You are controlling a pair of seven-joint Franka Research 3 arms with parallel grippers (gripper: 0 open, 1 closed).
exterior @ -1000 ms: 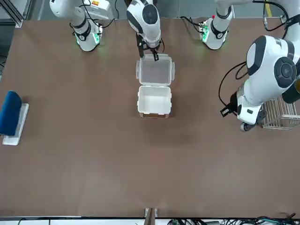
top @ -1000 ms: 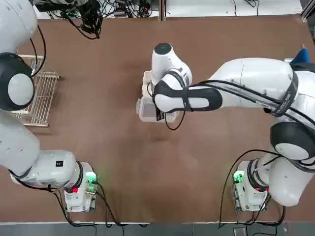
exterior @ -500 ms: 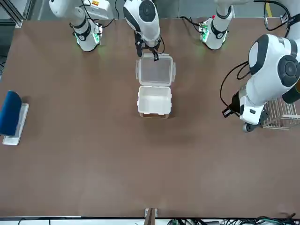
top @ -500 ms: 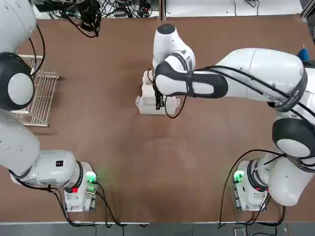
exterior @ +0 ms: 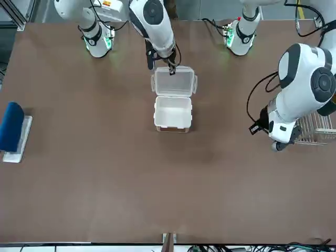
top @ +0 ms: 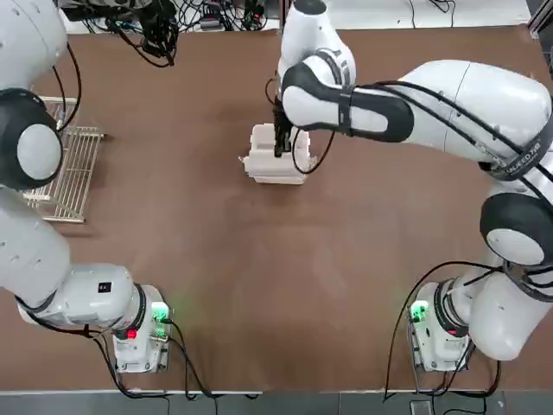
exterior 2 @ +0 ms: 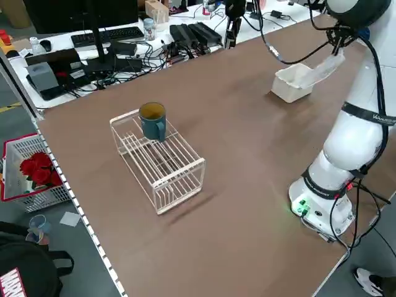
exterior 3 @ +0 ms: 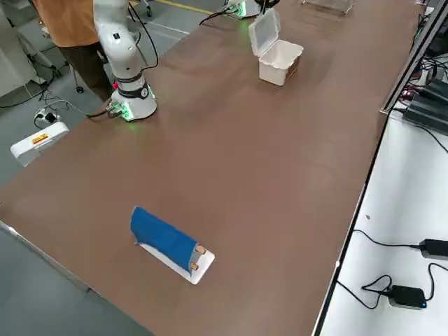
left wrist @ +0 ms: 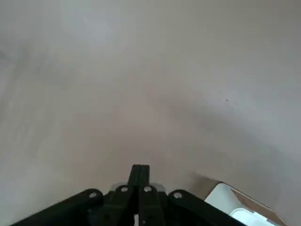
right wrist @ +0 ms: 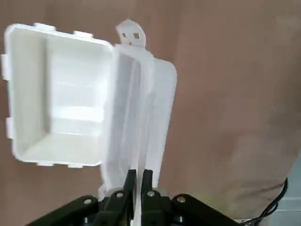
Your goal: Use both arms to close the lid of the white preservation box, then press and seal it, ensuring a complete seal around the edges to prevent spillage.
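Note:
The white preservation box [exterior: 172, 112] stands open at mid-table, also seen in the top view [top: 273, 164]. Its hinged lid [exterior: 174, 82] is raised at a slant on the side nearest the robot's bases. My right gripper [exterior: 170, 70] is shut on the lid's free edge; in the right wrist view the fingers [right wrist: 146, 178] pinch the thin rim of the lid [right wrist: 141, 108] beside the empty box [right wrist: 61, 94]. My left gripper [exterior: 274, 145] hangs shut and empty over the table near the wire rack, far from the box.
A white wire rack [top: 69, 173] with a teal mug [exterior 2: 153, 119] on it stands at the robot's left. A blue object on a white base [exterior: 11, 128] lies at the robot's far right. A person in orange [exterior 3: 66, 21] stands beyond the right arm's base.
The right gripper has moved away from the bases, towards the box, with the lid's edge in it. The lid has risen from lying flat to a raised slant. The left arm barely shifted.

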